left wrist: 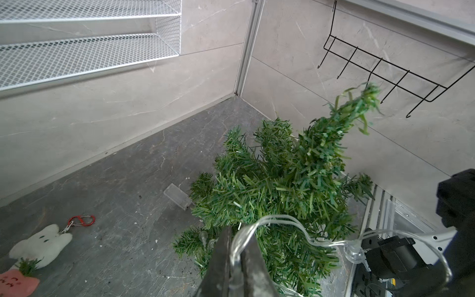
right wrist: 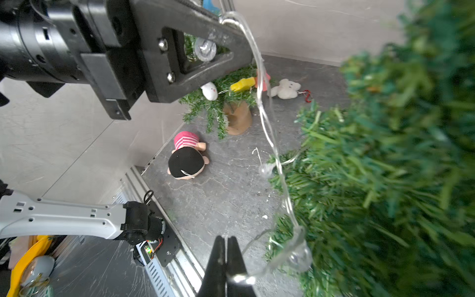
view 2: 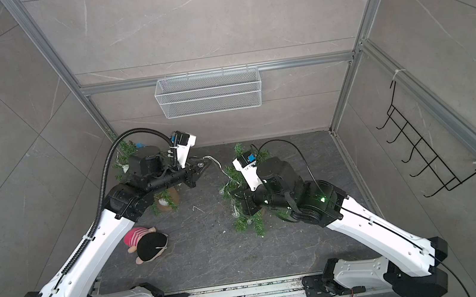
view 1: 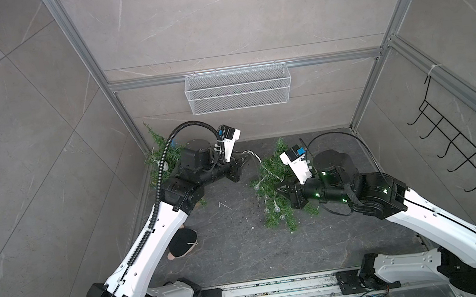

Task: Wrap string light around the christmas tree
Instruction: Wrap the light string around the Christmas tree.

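The foot of the christmas tree [view 1: 272, 213] is buried under its own boughs, so I cannot tell whether it stands on the table [view 1: 243, 248] or lies there; it tips over at centre-right. The right gripper [view 1: 281, 187] is sunk into the foliage in both top views. In its wrist view the fingers [right wrist: 218, 257] are pressed together, and the string light [right wrist: 267, 123] runs into the seam between them, seemingly nipped there. The left gripper [left wrist: 237, 236] is nearly closed, pinching the clear strand just beside the tree's back-left side. From there the strand sags across to the boughs, with bulbs [view 1: 276, 209] showing among the needles. The left arm covers most of a second small tree [view 1: 162, 153] in the back-left corner and half of a doll [view 2: 149, 245] lying face down. A pink plush [left wrist: 15, 280] is cut off at the frame's edge beside a white bunny plush [left wrist: 41, 244]. A clear box [left wrist: 177, 196] lies against the lower boughs, its contents too faint to read. The second tree stands in a brown pot [right wrist: 237, 117] and carries white and yellow ornaments. Through the mesh basket [view 1: 238, 88] on the back wall only the panel behind it shows. Off the table's front edge, a yellow tub [right wrist: 28, 257] holds something pale and rounded, too blurred to name
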